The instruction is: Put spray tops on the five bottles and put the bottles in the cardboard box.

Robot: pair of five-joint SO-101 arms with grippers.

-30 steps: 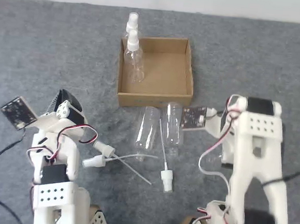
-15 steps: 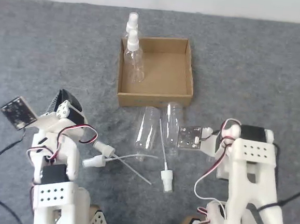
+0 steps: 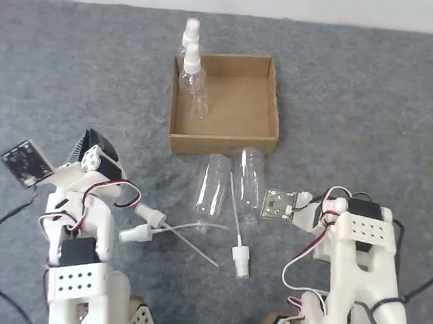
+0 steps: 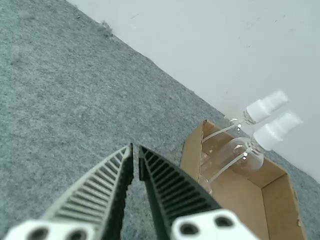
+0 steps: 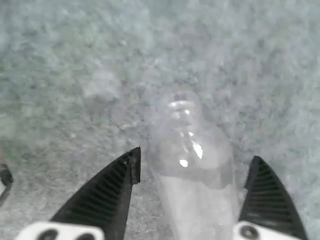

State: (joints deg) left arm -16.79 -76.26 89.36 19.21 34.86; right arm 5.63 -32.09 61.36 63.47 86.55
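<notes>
Bottle, clear and uncapped, lies flat on the bench toward the arms' edge, right of middle. Its long axis lines up with the right gripper, neck pointing away, between spread jaws. The left gripper has its jaws pressed nearly together.

High camera sits over the table, looking straight down, both arms at the near edge. Left wrist camera peers low and far past the left gripper to the cardboard box beyond its tips, which the high view shares. Right wrist camera's in tight, facing down on the bottle between the jaws of the right gripper.
</notes>
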